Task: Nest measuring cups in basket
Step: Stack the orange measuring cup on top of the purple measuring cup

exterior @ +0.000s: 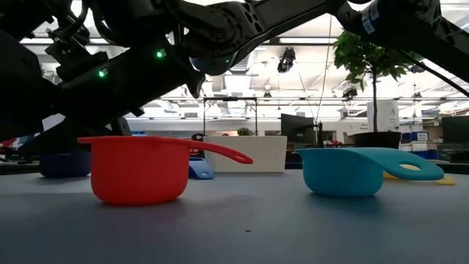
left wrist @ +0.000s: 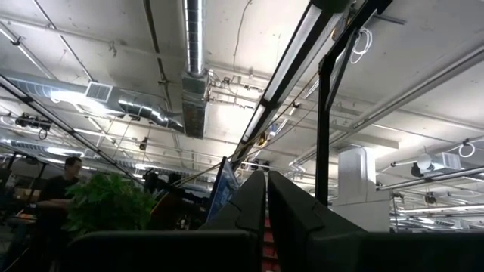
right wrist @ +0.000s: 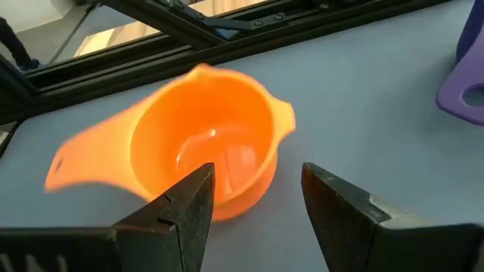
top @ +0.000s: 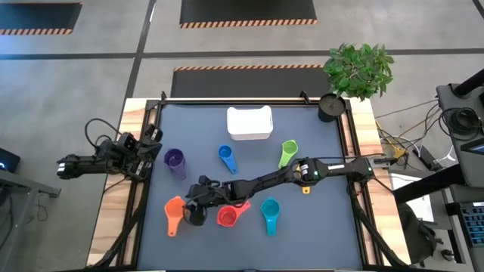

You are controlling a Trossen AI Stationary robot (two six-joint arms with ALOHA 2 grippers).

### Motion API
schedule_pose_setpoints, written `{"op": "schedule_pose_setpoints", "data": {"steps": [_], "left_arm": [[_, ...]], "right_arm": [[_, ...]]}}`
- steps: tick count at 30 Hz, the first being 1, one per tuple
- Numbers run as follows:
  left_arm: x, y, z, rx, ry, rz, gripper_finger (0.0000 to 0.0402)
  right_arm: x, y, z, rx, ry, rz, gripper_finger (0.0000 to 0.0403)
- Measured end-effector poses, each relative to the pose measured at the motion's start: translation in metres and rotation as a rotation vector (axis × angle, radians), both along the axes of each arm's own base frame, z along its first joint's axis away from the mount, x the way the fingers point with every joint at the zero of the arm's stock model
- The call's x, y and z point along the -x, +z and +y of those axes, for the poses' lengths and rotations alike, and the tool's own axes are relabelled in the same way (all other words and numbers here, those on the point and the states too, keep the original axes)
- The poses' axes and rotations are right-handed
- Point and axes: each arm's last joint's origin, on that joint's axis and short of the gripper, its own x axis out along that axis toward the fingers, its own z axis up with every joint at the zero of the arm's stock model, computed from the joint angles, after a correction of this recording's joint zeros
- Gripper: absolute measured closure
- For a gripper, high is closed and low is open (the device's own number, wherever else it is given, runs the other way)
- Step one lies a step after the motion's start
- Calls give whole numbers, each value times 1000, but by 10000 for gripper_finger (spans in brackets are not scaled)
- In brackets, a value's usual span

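Measuring cups stand scattered on the dark mat: orange (top: 174, 209), red (top: 227, 217), teal (top: 270, 212), blue (top: 227, 157), green (top: 287, 152), purple (top: 175, 160), and a yellow one (top: 306, 189) mostly hidden under the right arm. The white basket (top: 249, 122) sits near the far edge. My right gripper (top: 193, 212) is low between the orange and red cups, open (right wrist: 257, 193), its fingers pointing at the orange cup (right wrist: 204, 143). My left gripper (top: 151, 143) waits at the table's left edge, shut (left wrist: 266, 198) and pointing upward. My right gripper's open fingers come nearly level from the table's right at the orange cup's bowl (right wrist: 242, 181). One fingertip (right wrist: 193, 198) shows in front of the near wall. I cannot tell whether it touches. The cup stands on the mat.
A plant in a black round pot stands at the far right corner. The red cup (exterior: 139, 172) and teal cup (exterior: 352, 170) sit close to the right arm's underside. A raised frame (top: 140, 219) borders the mat.
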Motion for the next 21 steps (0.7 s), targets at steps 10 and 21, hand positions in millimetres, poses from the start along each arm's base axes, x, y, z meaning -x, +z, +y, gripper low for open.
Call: {"op": "schedule_pose_setpoints", "data": {"steps": [10,21], "left_arm": [[0,0,0,0,0,0,402],[0,0,0,-4,3,-1,402]], "right_arm": [[-1,-1,-6,-47,-38,-2,215],[-3,0,-12,-72,-31,-13,216]]}}
